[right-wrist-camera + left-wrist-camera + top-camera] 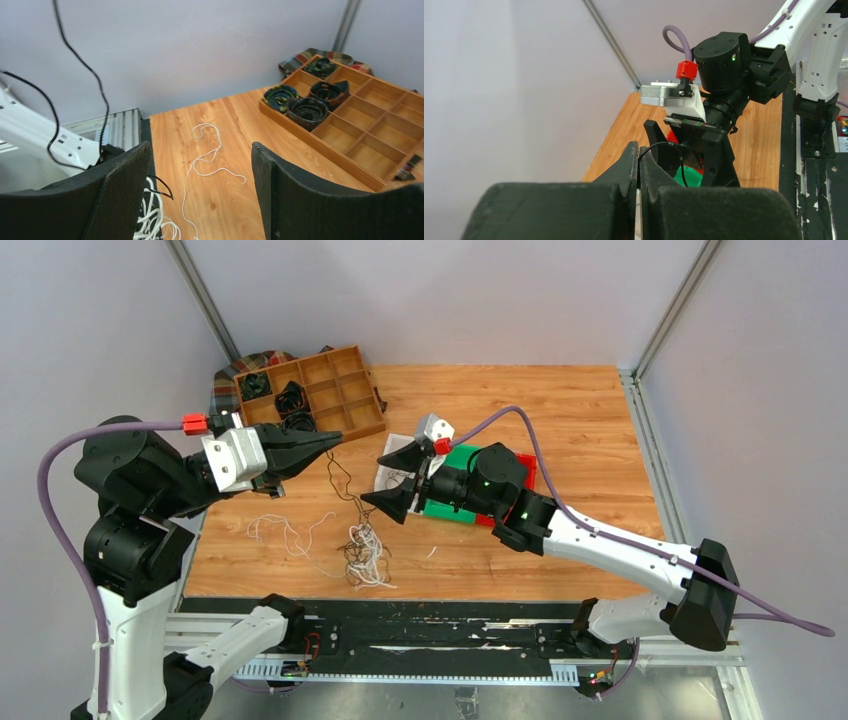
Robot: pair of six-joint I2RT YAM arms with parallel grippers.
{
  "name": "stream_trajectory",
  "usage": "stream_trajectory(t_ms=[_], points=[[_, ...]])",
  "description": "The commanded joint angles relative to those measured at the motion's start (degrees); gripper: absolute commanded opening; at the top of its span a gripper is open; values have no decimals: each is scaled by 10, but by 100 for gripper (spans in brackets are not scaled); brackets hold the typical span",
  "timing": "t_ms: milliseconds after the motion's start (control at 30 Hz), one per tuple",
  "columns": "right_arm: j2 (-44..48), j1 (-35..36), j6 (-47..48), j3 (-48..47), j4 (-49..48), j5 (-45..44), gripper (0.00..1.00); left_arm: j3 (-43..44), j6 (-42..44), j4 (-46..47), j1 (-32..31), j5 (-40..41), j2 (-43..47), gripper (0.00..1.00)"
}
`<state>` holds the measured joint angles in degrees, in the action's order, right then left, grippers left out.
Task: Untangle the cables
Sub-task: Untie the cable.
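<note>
Left gripper (333,440) pinches a black cable (664,143) from the cables (366,555) piled by the six o'clock edge of the table (560,410). Right gripper (375,478) gapes wide, holding nothing. Wooden tray (310,390) sits at eleven o'clock.

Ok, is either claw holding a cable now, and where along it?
Left claw is shut on the black cable, pinching its raised top; the rest hangs toward the pile. Right claw is open, holding nothing.
</note>
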<state>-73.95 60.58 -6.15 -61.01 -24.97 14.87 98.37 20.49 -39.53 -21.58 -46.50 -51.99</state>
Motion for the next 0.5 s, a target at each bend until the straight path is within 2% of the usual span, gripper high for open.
stream_trajectory(t_ms=[0, 233, 467], points=[[-6, -2, -16, -14, -31, 69, 74, 13, -6, 10, -4, -10, 0, 1], [12, -3, -17, 6, -28, 33, 75, 20, -6, 10, -4, -12, 1, 1], [23, -3, -17, 11, -34, 39, 77, 26, -3, 11, -4, -15, -3, 1]])
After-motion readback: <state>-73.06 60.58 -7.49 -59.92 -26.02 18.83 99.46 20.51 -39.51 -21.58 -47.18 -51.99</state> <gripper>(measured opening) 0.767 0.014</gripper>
